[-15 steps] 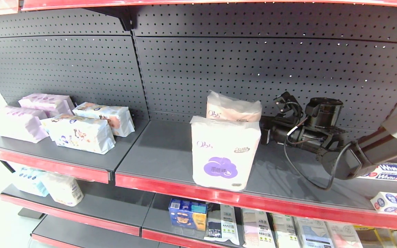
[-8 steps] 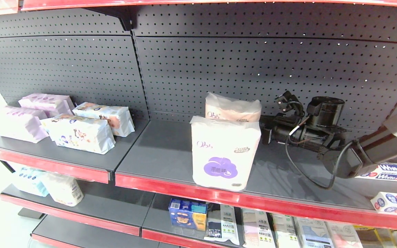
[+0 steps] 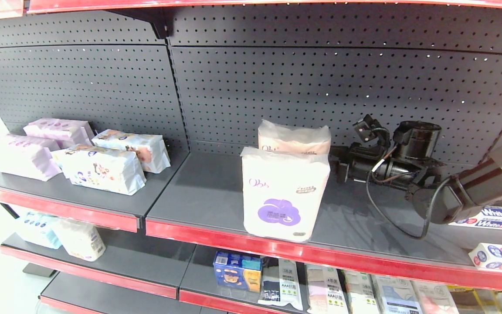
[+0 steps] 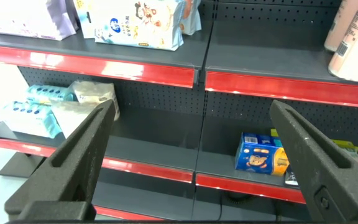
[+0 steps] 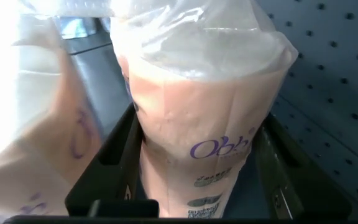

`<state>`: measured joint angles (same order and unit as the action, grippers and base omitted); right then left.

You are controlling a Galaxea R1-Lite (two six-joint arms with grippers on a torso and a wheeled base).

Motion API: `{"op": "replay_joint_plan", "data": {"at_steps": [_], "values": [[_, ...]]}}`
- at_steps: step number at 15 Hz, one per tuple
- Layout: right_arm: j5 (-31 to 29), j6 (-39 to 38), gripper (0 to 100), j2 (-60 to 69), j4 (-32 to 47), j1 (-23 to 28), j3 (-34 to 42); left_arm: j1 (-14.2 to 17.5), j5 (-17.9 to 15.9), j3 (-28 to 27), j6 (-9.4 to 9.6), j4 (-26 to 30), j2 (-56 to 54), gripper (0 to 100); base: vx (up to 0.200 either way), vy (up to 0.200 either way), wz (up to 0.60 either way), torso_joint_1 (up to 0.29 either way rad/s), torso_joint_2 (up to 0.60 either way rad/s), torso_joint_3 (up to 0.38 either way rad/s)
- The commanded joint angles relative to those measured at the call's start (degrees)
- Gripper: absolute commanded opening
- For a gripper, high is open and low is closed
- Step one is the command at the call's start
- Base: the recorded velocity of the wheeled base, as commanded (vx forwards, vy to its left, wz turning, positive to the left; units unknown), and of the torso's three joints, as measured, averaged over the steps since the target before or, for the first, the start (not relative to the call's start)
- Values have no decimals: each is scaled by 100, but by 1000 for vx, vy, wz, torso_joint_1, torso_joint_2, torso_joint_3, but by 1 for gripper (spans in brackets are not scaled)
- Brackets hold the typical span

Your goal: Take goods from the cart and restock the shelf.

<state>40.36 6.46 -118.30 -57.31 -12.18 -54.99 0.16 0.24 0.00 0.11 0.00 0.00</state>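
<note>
Pegboard: dark perforated pegboard (image 3: 320, 87) backs a store shelf (image 3: 216, 192) with a red front edge.
Pink pack: the pink pack (image 3: 294, 137) stands upright at the back of the shelf, near the pegboard, directly behind the white pack (image 3: 283, 196) and touching it or nearly so.
White pack: it stands at the shelf's front edge, upright, with no claw on it.
Right claw: the right claw (image 3: 336, 168) reaches in from the right along the shelf. In the wrist view the right claw (image 5: 197, 124) is closed around the pink pack, with one finger pressed to each side.
Left claw: the left claw (image 4: 191, 107) is spread wide and holds nothing, hanging low before the lower shelves (image 4: 135, 165).
Change: over the last second the right wrist has drifted slightly to the right and the pink pack has settled a touch lower. Its spot on the shelf is otherwise the same.
Meaning: the pack looks to be at its resting place, so letting go and backing out is likely the step due. Judging by the tight fit, a careless withdrawal could drag the soft wrapper or nudge the white pack forward.
</note>
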Motion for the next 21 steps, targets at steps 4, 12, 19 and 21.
{"op": "replay_joint_plan", "data": {"at_steps": [4,12,19,21], "values": [[130,83,0,-18,-8,-30,41,2,2,0,7,0,9,100,0,0,0,0,0,0],[51,189,0,-71,-8,-39,120,2,2,0,7,0,9,100,0,0,0,0,0,0],[95,259,0,-106,0,40,50,2,2,0,-2,0,9,100,0,0,0,0,0,0],[130,250,0,-115,0,66,41,2,2,0,7,0,9,100,0,0,0,0,0,0]]}}
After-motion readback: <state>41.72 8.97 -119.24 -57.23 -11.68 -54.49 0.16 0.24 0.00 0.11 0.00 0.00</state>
